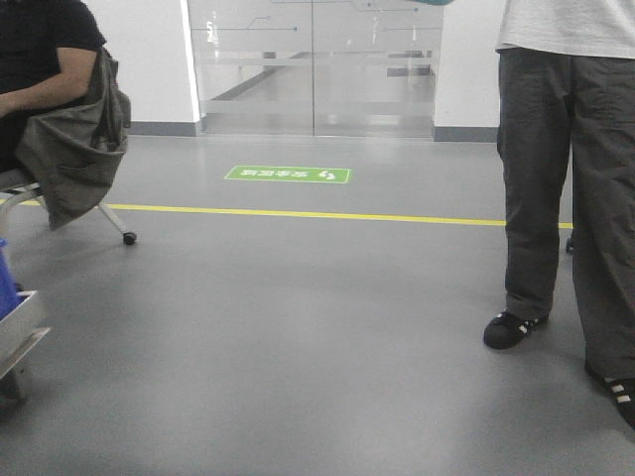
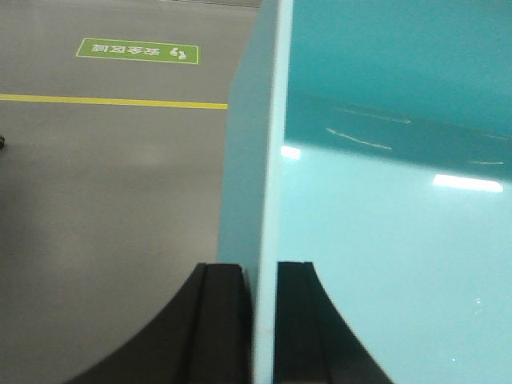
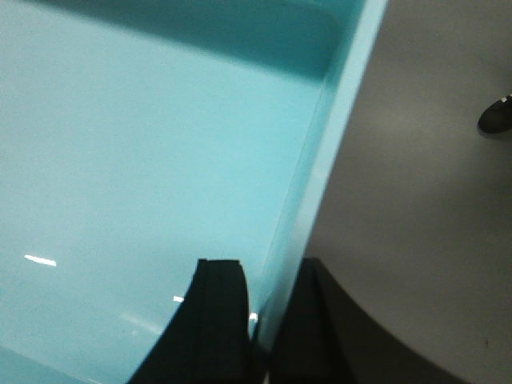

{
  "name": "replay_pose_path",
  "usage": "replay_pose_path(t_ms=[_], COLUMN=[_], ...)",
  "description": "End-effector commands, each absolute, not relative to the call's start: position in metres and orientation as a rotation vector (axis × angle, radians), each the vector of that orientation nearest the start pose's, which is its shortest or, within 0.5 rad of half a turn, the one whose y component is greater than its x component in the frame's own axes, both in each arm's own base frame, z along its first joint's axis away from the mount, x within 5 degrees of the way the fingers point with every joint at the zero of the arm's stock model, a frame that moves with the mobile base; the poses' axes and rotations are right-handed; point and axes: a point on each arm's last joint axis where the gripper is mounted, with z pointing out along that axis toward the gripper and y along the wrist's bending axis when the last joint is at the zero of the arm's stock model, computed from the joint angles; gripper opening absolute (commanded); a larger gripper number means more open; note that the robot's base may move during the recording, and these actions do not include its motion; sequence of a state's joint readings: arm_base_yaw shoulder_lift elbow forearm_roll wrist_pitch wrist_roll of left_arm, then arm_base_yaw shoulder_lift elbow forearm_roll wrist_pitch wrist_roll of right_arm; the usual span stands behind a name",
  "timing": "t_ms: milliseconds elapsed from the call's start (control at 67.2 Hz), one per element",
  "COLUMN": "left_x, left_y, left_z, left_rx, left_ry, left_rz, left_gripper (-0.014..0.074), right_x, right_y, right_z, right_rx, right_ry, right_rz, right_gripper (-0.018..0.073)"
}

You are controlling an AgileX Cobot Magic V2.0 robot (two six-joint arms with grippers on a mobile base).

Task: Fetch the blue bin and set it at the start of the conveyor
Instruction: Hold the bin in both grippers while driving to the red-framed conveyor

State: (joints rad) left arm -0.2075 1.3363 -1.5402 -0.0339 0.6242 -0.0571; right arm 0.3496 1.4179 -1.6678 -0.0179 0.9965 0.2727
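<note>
The blue bin (image 2: 384, 200) was clamped at opposite walls by the left claw (image 2: 260, 276) and right claw (image 3: 268, 276), its inside bare. A seated person (image 1: 40, 79) was shown only in the front view.

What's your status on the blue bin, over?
Holding blue bin: left gripper shut on one wall, right gripper on the opposite. No conveyor start in view. Ahead: standing person right, seated person left.

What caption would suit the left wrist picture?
Left gripper clamps a wall of the blue bin above grey floor with a yellow line.
</note>
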Motion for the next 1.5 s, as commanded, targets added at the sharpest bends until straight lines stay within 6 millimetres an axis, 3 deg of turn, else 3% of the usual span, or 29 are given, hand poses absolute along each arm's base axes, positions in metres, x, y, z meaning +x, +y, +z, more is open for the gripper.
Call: replay_pose_path(t_ms=[0, 1489], left_x=[0.2816, 0.2817], left_y=[-0.0597, -0.0595], left_z=[0.4843, 0.4843], left_rx=[0.108, 0.110], left_ry=[1.806, 1.806], left_rz=[-0.229, -0.224], left_gripper=[-0.0111, -0.0111], right_x=[0.2759, 0.2769], right_y=[0.0922, 0.0926], right_z=[0.4617, 0.4631], right_rx=[-0.115, -0.115], right_ry=[2.220, 2.200], right_rz=[0.239, 0.245], right_gripper=[-0.0153, -0.0153])
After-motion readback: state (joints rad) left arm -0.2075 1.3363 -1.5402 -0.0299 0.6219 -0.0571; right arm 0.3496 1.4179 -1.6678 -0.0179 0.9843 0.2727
